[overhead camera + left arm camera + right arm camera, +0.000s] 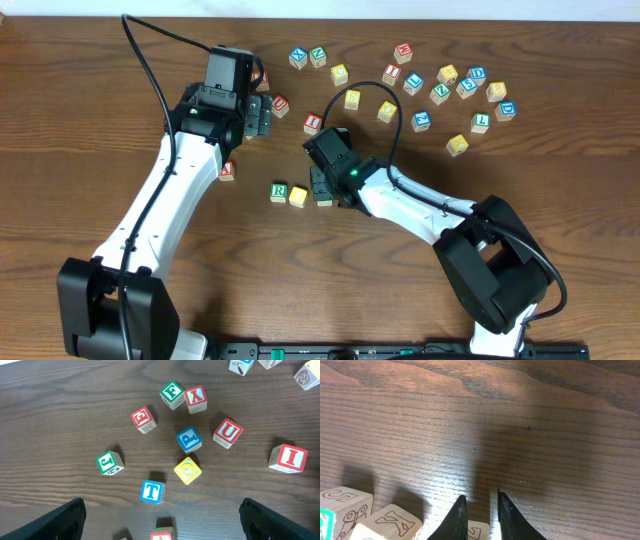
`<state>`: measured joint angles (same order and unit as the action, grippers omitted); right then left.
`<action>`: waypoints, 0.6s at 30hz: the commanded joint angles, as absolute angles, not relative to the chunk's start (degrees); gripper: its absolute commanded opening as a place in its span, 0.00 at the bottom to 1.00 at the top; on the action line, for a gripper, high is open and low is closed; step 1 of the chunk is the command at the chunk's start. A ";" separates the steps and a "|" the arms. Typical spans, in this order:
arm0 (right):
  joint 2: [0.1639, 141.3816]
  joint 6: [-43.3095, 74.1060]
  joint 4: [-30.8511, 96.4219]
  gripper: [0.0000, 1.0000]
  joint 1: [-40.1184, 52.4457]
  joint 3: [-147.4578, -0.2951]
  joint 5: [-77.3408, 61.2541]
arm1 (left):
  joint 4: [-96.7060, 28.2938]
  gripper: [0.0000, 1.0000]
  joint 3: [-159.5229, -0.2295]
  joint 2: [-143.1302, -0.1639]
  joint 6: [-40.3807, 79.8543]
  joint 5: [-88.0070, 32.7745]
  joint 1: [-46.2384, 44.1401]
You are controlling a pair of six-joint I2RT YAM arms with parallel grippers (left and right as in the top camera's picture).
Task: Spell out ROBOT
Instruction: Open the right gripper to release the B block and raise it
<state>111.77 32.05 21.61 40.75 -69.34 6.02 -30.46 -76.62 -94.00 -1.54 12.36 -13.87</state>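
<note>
Two arms reach out over the wooden table (pixel 100 60), with alphabet blocks all around. Down in the middle is the start of the word: a green R block (pixel 278 191) sits just beside a yellow block (pixel 298 196), whose letter is too small to read from overhead. Right next to that pair is the right hand (pixel 322 188), low over the table on the side of the yellow block away from the R. In its own wrist view the fingers (pixel 461 512) are pressed nearly together, with only a thin slit between them. Through that slit, at the bottom edge, a sliver of a pale block (pixel 478 531) shows, and I can't tell whether the fingers touch it. At the lower left of that view a K block (pixel 395 522) and a green-edged block (pixel 340 507) sit side by side.

Over to the left hand (pixel 265 116): it hangs above a cluster with its fingers (pixel 70 520) spread wide and nothing between them. Below, a blue T block (pixel 151 491) lies on the table in the gap between the two fingers, with a yellow G block (pixel 187 470) just beside it and a blue P block (pixel 189 439) beyond that. A green J block (pixel 110 462) sits off to one side, and a red U block (pixel 228 432) and a red I block (pixel 288 457) sit off to the other. Further out are a green E block (pixel 172 394), touching a red Y block (pixel 195 398), and a red E block (pixel 143 418). Many more scattered blocks (pixel 447 74) dot the far part of the table, well apart from the R.
</note>
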 commanded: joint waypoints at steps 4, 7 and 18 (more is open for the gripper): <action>112.53 32.75 21.69 0.16 41.04 -70.39 6.55 | -30.65 0.96 -77.67 -92.58 -1.91 13.08 -13.52; 112.53 32.73 21.69 0.17 40.84 -70.39 7.46 | -30.63 0.96 -77.67 -92.58 -1.91 13.08 -13.52; 112.53 32.47 23.64 0.14 37.34 -70.39 10.15 | -30.65 0.96 -77.67 -92.58 -1.91 13.08 -13.52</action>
<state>111.77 32.23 23.38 38.54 -69.38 8.19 -30.46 -76.62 -94.00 -1.54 12.36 -13.87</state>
